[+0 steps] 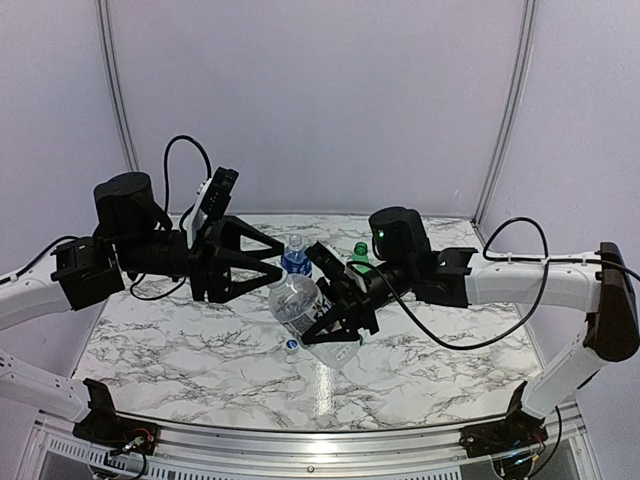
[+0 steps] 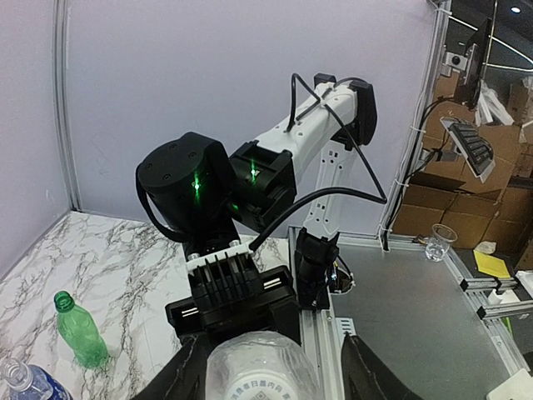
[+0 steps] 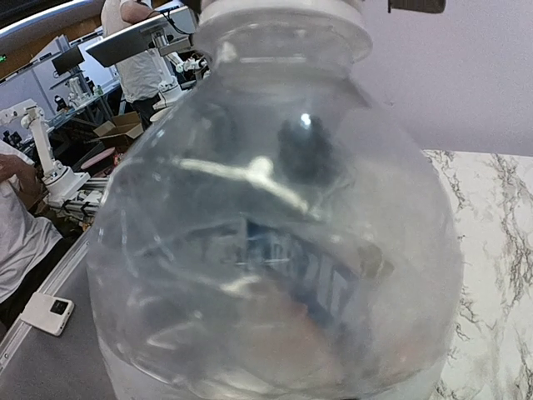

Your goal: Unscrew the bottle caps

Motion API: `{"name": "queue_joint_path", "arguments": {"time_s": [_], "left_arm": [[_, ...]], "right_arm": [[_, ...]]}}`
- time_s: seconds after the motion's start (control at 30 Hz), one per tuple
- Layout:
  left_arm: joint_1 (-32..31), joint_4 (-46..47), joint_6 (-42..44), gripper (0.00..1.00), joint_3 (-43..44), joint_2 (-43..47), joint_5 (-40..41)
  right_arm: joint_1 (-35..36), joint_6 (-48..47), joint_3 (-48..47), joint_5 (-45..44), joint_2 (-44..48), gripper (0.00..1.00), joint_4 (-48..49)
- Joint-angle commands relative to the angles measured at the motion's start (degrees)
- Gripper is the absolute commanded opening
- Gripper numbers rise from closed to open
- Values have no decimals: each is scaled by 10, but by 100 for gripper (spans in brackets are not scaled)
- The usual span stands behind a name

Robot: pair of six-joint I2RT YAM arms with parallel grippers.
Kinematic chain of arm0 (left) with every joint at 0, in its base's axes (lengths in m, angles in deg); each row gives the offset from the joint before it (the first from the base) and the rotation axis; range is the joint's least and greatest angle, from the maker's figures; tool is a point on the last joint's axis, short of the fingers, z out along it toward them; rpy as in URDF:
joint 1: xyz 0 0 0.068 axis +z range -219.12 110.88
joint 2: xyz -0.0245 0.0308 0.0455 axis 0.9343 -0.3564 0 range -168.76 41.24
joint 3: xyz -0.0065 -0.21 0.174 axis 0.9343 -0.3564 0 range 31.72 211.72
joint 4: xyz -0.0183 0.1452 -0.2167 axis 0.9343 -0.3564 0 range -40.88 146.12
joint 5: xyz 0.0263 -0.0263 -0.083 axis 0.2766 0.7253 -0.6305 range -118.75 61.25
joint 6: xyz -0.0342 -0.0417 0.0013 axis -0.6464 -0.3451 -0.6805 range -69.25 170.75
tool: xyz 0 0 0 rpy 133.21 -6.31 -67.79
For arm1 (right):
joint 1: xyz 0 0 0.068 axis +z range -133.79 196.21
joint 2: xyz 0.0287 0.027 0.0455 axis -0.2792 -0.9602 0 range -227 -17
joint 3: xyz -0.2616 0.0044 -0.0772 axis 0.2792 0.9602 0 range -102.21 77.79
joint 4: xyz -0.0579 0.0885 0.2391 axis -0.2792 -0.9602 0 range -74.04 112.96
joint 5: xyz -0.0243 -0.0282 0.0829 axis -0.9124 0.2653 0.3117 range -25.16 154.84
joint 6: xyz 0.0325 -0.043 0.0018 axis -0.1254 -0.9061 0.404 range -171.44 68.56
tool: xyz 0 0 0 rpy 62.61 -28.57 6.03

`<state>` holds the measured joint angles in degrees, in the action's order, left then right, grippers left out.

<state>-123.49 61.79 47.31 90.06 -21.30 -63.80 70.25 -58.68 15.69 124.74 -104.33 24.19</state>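
My right gripper (image 1: pixel 338 318) is shut on the clear bottle with the white label (image 1: pixel 305 310) and holds it tilted above the table, cap end toward my left arm. The bottle fills the right wrist view (image 3: pixel 275 233), hiding the fingers; its whitish cap (image 3: pixel 283 12) is at the top. My left gripper (image 1: pixel 280 262) is open, its fingers (image 2: pixel 179 375) on either side of that cap (image 2: pixel 262 375) without closing on it. The blue-label bottle (image 1: pixel 295 255) and the green bottle (image 1: pixel 360 252) stand just behind. They also show in the left wrist view, the green one (image 2: pixel 79 329) and the blue-label one (image 2: pixel 21 379).
A small pale round cap (image 1: pixel 291 346) lies on the marble table (image 1: pixel 450 340) below the held bottle. A metal rail (image 1: pixel 320 440) runs along the table's near edge. Beyond the table's near edge is a grey surface with a clear cup (image 2: pixel 440 242).
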Motion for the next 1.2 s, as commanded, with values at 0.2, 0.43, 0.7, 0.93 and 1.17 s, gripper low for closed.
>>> {"name": "queue_joint_path", "arguments": {"time_s": [0.2,0.43,0.7,0.93,1.17], "left_arm": [[3,1,5,46,9,-8,-27],[3,7,-1,41,-3,-10,-31],[3,21,-7,33,-12,-8,-31],[3,20,-7,29,-15,-13,-33],[3,28,-23,3,-15,-7,-5]], "right_arm": [[-4,12,-26,24,2,25,26],[-5,19,-22,23,6,25,37],[-6,21,-20,23,7,25,40],[-8,40,-11,22,14,24,69],[-15,42,-10,-28,19,23,61]]}}
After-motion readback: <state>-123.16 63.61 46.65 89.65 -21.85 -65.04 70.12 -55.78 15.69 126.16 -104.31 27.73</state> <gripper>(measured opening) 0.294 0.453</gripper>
